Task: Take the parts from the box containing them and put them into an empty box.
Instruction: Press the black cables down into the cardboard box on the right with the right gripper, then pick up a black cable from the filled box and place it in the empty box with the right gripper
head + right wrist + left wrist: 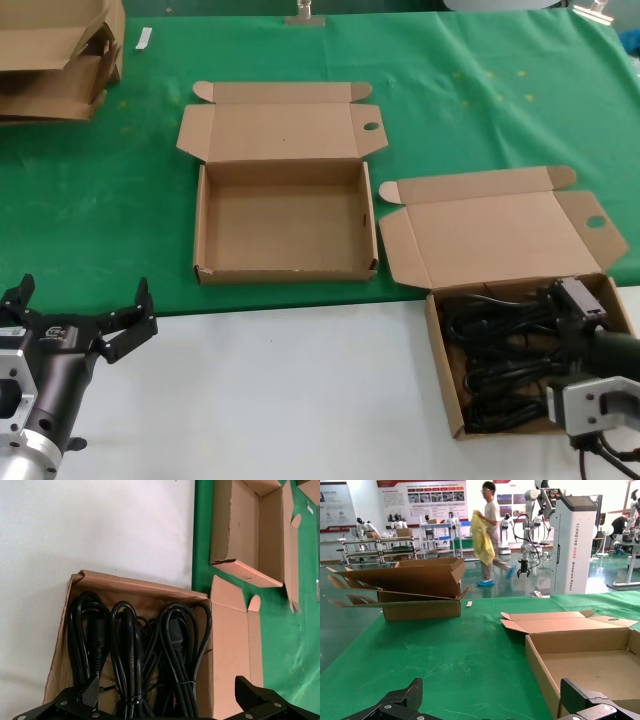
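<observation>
Right pincer (165,700) hangs spread wide over the near-right box of cables (445,385), gripping nothing. Left pincer (78,320) waits near left, fingers also spread, over the table (270,390). Empty box (205,225) sits open centre-far on green cloth. Black looped cables (135,645) fill the right box.

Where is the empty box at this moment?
In the head view, the empty box sits open on the green cloth, centre-left, up and left of the box of black cables under the right tool.
</observation>
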Controlling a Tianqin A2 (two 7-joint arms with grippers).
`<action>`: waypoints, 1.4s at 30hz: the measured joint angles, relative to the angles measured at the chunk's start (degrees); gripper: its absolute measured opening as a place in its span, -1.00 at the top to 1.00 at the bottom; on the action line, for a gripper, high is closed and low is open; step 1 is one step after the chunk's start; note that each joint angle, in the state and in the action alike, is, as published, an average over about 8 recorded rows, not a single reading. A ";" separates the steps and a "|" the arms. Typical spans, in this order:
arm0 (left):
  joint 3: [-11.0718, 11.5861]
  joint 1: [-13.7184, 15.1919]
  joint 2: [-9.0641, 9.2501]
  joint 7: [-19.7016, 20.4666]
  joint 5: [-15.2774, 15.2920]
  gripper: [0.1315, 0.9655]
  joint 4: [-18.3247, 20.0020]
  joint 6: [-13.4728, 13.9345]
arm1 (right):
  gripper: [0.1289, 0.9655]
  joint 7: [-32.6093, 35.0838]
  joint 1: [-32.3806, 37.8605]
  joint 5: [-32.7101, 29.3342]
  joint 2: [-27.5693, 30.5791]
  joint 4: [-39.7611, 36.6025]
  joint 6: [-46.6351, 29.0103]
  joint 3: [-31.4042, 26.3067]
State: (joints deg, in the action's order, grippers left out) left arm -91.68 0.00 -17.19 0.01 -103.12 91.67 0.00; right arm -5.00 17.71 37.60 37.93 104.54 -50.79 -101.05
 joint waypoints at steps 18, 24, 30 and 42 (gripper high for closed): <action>0.00 0.00 0.00 0.00 0.00 -1.00 0.00 0.00 | -0.64 2.21 -0.50 -2.24 -3.11 -3.25 1.52 -0.59; 0.00 0.00 0.00 0.00 0.00 -1.00 0.00 0.00 | -0.56 3.35 0.11 -1.68 -3.69 -4.78 2.37 -0.91; 0.00 0.00 0.00 0.00 0.00 -1.00 0.00 0.00 | -0.23 3.89 0.63 -1.39 -4.51 -5.78 2.82 -1.27; 0.00 0.00 0.00 0.04 0.01 -1.00 0.00 0.00 | 0.38 2.92 1.63 -1.68 -7.17 -5.45 2.20 -1.94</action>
State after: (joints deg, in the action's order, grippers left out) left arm -91.68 0.00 -17.19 0.04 -103.12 91.67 0.00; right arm -2.09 19.34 35.93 30.76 99.09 -48.59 -103.00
